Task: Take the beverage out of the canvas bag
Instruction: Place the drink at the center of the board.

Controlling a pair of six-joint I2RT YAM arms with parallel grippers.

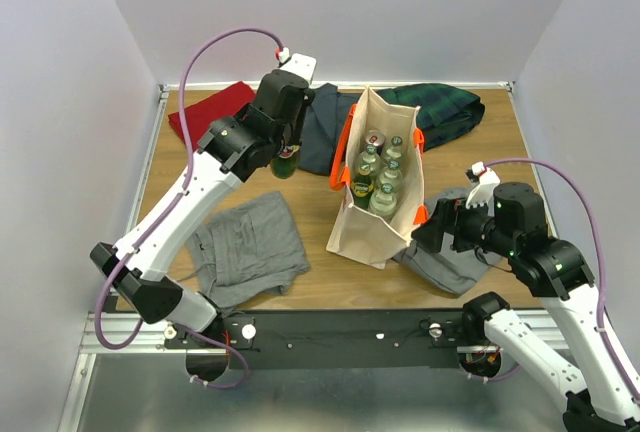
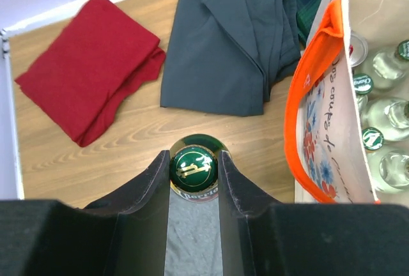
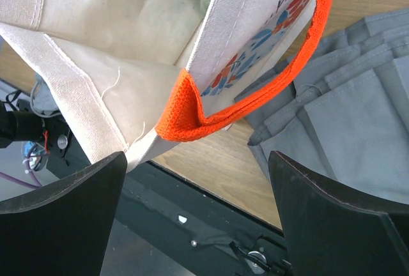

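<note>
Bottle (image 2: 194, 168) outside the bag (image 1: 365, 224), clamped at the neck in the left jaws above the table (image 2: 128, 142).
Nearest, the right jaws stand wide apart and empty by the bag's orange handle (image 3: 255, 103). The soft bag stands upright with other bottles (image 1: 385, 177) inside. The held one looks like green glass, so it is likely heavy, smooth and breakable, and the neck under the cap seems the surest hold. The wood is flat and hard. Folded cloths (image 2: 89, 71) and close white walls leave little free room.
</note>
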